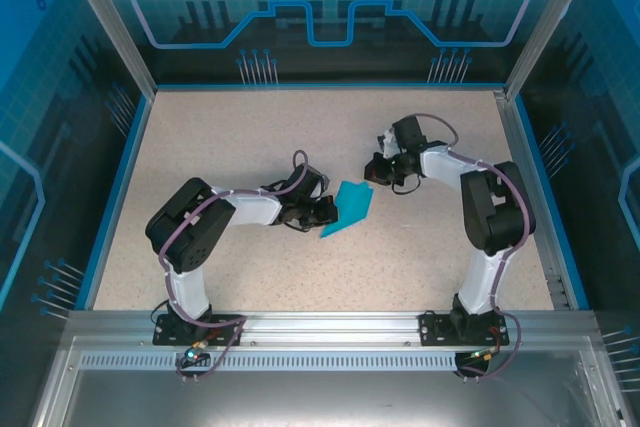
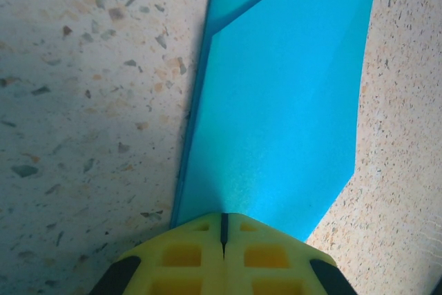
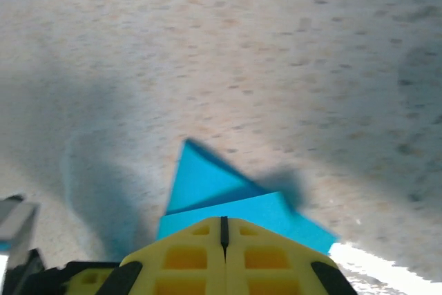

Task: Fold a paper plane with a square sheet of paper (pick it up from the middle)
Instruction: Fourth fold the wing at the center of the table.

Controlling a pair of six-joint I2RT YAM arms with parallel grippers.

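I had the part-folded blue paper [image 1: 350, 207] lying mid-way across the worktop [image 1: 250, 137], left pincer [image 2: 223, 220] closed at its near-left end, right pincer [image 3: 223, 222] closed but empty, moving in the air just off its far-right edge.

My top camera gives bright, even overhead light on the table [image 1: 220, 157], sharp; my left wrist view is crisp, shaded grey along its left side; my right wrist view is soft, table grain smeared, dark shadows beside the folded blue paper [image 3: 207, 181], glare lower right.
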